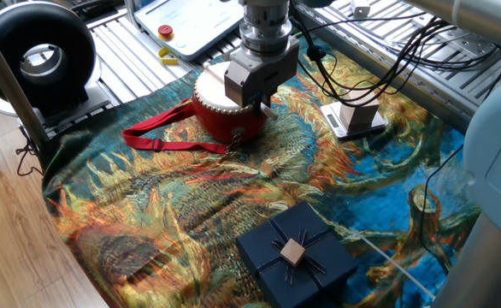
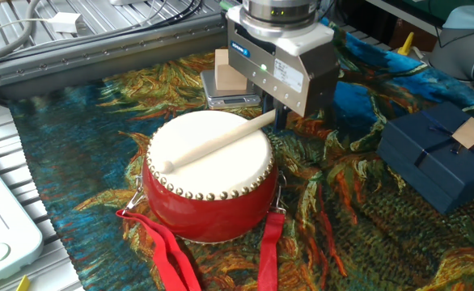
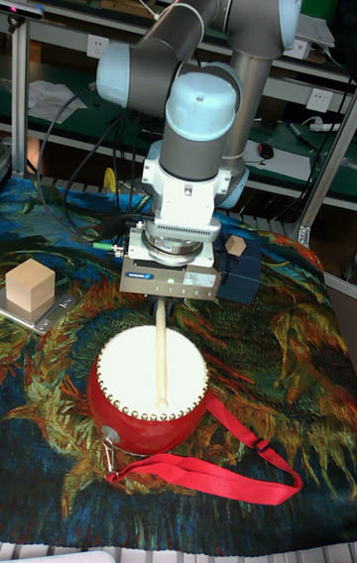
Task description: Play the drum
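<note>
My pincer (image 2: 279,113) is clenched on one end of a pale wooden drumstick (image 2: 214,142), just past the far rim of the small squat red drum (image 2: 209,182) with its cream skin head and studded rim. I hold the stick by its very end so the rest reaches across the head; its rounded tip looks to be resting on the skin near the opposite edge, so I judge this the bottom of a beat. The drum sits on the painted sunflower cloth (image 1: 182,201) covering the surface, its long red strap (image 1: 161,137) trailing away from it. A dark blue gift box (image 1: 296,254) lies well apart from the drum, clear of my swing. Behind the drum a small wooden cube (image 2: 230,71) rests on a little scale.
</note>
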Motion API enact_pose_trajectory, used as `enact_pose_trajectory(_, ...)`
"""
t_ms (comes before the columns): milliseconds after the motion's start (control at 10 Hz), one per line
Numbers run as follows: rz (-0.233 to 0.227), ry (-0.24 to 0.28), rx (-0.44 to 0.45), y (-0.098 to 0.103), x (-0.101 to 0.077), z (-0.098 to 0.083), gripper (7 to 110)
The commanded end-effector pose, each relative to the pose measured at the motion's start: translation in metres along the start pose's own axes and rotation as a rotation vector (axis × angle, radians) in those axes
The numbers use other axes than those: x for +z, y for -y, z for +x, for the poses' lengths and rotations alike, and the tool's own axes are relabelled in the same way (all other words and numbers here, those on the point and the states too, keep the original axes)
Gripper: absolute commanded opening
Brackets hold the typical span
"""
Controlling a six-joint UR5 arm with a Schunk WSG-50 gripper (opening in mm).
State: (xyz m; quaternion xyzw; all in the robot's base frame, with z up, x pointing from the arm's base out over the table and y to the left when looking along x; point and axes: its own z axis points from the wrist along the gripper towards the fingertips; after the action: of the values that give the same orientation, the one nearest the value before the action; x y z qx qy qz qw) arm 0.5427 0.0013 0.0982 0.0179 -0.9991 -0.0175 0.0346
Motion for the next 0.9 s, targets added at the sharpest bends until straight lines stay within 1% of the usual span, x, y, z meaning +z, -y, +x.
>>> enact_pose_trajectory(0, -0.024, 0.005, -0.007, -0.004, -0.011, 0.002, 22)
enact_pose_trajectory(300, -0.023, 0.018, -0.015, -0.004, -0.013, 0.000, 22)
enact_pose_trajectory(500, -0.019, 0.016, -0.013, -0.003, -0.015, 0.002, 22)
enact_pose_trajectory(600, -0.009, 0.014, -0.011, -0.002, -0.020, 0.004, 22)
enact_pose_trajectory(800, 0.015, 0.006, 0.005, 0.004, -0.034, 0.009, 22)
